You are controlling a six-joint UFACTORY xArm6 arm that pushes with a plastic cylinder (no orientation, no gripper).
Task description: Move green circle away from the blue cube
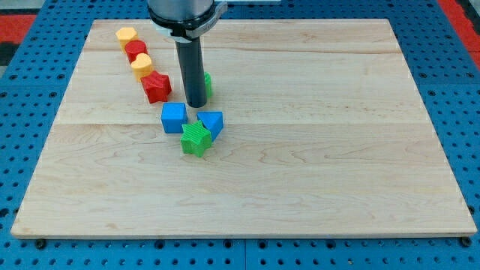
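The green circle [207, 85] is mostly hidden behind my rod; only its right edge shows. The blue cube [174, 117] lies just below and to the left of it, with a small gap between them. My tip [196, 104] rests on the board right in front of the green circle, just above and to the right of the blue cube.
A blue triangular block [212, 121] and a green star [196, 139] sit to the right of and below the cube. A red star [157, 86], a yellow block [142, 66], a red block [136, 51] and a yellow block [126, 35] run toward the top left on the wooden board [300, 150].
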